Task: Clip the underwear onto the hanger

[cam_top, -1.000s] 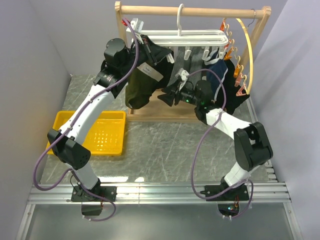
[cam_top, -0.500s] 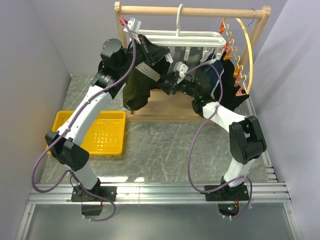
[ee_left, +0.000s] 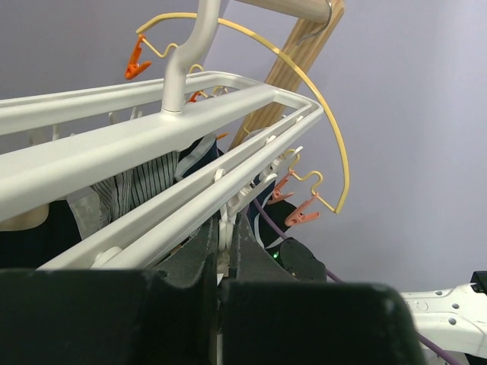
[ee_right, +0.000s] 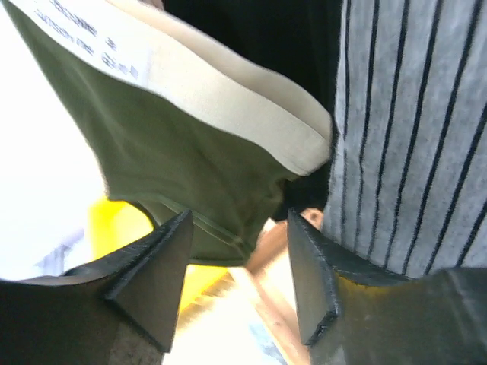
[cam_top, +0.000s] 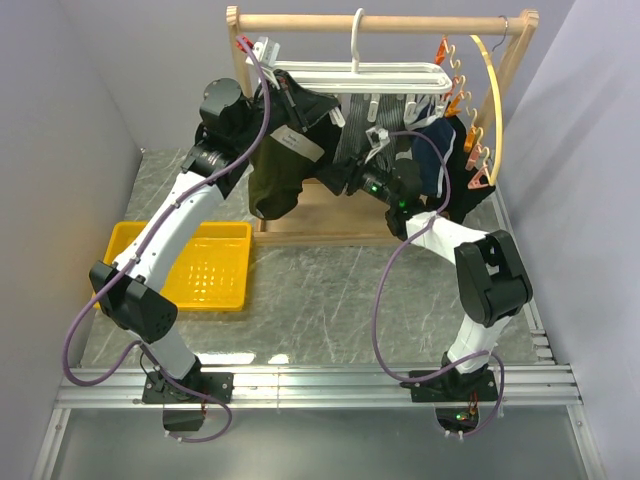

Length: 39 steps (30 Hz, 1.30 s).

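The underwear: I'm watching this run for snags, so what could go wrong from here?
1. The underwear hangs bunched below the shut left tool and is not visibly clipped; a slip could drop it.
2. The open right tool faces the waistband right beside a striped garment; closing might catch the wrong cloth.

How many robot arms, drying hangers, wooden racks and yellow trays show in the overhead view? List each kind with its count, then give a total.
Robot arms: 2, the left arm and the right arm
Drying hangers: 2, the white grid hanger and the yellow hoop with orange clips
Wooden rack: 1
Yellow tray: 1
Total: 6
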Tool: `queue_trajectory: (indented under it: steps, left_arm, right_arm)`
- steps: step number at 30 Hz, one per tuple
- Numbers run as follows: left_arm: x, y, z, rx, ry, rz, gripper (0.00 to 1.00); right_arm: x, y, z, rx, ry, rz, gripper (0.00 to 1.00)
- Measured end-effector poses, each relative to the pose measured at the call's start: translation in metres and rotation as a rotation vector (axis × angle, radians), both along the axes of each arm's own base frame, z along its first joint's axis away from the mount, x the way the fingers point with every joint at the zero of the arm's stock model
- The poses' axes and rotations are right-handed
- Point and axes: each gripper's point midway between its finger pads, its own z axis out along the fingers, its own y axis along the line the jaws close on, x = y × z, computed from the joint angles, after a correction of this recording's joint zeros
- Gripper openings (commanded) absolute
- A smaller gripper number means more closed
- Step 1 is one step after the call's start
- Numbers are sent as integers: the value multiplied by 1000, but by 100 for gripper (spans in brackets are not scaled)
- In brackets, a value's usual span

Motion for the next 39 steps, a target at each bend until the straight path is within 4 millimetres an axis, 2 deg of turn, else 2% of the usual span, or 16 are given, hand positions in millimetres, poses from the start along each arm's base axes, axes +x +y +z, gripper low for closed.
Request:
queue_trajectory:
  steps: [3,8,13,16,17,18,22,28,35,39]
  left_arm:
    - [0,0,0,-4,4,-2,0]
    - [0,2,0,-12,4,-7,0]
    - [1,5,1,-28,18,-16,0]
    - [2,9,0,-32,27,-19,0]
    - [2,9,0,-34,27,-21,0]
    - [3,11,0,-34,29,-20,0]
    - [5,16,-2,-33,34,-18,0]
    - [6,19,-4,-40,47,-20,0]
    - [6,20,-4,-46,45,-20,0]
    - [5,20,-3,-47,42,-20,0]
  right_arm:
    - [-3,1,10,56,27,22,68]
    - [4,-3,25,114,17,57,69]
    - [17,0,21,131,24,88,70]
    - [18,5,16,144,45,124,82]
    - [18,7,15,153,50,141,89]
    - [17,8,14,165,65,162,91]
    - [15,12,10,199,109,206,92]
    - [15,13,6,242,130,172,93]
    - [19,22,10,312,127,132,93]
    - [22,30,0,345,147,121,94]
